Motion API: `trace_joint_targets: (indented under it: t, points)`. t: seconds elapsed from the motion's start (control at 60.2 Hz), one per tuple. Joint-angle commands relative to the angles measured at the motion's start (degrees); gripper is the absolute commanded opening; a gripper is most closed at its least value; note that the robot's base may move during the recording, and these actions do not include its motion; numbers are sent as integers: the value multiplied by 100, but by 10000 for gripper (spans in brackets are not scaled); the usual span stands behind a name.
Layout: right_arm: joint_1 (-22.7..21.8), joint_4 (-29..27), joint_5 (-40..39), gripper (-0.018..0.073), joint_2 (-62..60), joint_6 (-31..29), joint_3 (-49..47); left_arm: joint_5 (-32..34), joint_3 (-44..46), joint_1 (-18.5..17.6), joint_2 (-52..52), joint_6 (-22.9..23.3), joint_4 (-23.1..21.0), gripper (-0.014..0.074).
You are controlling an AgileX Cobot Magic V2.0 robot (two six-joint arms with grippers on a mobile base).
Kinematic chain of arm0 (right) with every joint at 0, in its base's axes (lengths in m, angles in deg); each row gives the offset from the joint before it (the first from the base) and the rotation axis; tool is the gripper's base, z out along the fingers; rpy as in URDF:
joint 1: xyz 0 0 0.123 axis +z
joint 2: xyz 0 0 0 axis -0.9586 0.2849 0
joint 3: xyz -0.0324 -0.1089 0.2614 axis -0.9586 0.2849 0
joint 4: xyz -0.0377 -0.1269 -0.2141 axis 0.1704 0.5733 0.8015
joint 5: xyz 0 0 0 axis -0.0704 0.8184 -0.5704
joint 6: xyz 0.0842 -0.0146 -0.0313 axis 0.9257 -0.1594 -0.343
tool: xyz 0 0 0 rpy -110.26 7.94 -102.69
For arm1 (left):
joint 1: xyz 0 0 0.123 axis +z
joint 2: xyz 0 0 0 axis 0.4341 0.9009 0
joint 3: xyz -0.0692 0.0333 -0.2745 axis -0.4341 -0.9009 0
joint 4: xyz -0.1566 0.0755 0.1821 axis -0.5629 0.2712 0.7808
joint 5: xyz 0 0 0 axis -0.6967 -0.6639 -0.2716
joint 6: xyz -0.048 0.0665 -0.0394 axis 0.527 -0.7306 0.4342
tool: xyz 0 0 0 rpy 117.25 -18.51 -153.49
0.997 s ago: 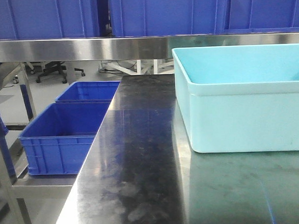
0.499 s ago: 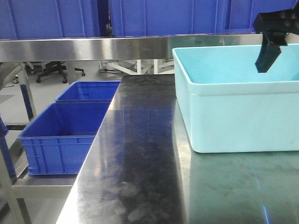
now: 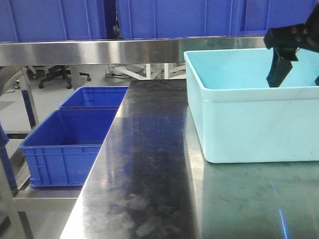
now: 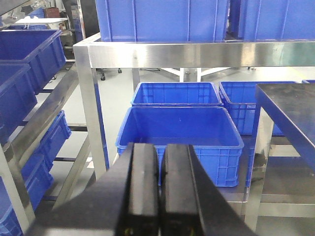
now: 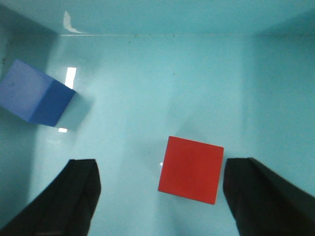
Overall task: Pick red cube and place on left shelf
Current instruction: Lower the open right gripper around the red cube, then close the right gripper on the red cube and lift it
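Observation:
The red cube (image 5: 191, 169) lies flat on the floor of the pale turquoise tub (image 3: 254, 126). My right gripper (image 5: 161, 172) hangs open just above it. The cube sits between the two black fingers, close to the right-hand one and not touched by either. In the front view the right gripper (image 3: 300, 71) dips over the tub's far right side, and the cube is hidden by the tub wall. The left shelf's steel front rail (image 3: 84, 52) runs across the top, under dark blue crates. My left gripper (image 4: 161, 164) is shut on nothing, facing the steel rack (image 4: 172, 48).
A blue cube (image 5: 37, 93) lies tilted near the tub's left wall. Two open blue crates (image 3: 71, 143) sit on a low level left of the steel tabletop (image 3: 145, 172). More blue crates (image 4: 29, 54) rest on sloping tracks at the left.
The right gripper came into the front view from the upper right and has sunk a little lower over the turquoise tub. The left side of the scene is unchanged.

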Motion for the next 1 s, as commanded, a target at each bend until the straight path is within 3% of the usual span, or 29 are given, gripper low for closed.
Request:
trace_joint_targets:
  t: [0.0, 0.299, 0.981]
  points:
    - [-20, 16, -329, 624, -146, -20, -206, 501, -132, -4, -82, 12, -7, 102]
    - [-236, 16, -397, 623, -88, -20, -206, 501, -132, -4, -82, 12, -7, 102]
    - [-235, 16, -452, 623, 420, -20, -206, 501, -132, -4, -82, 12, -7, 102]
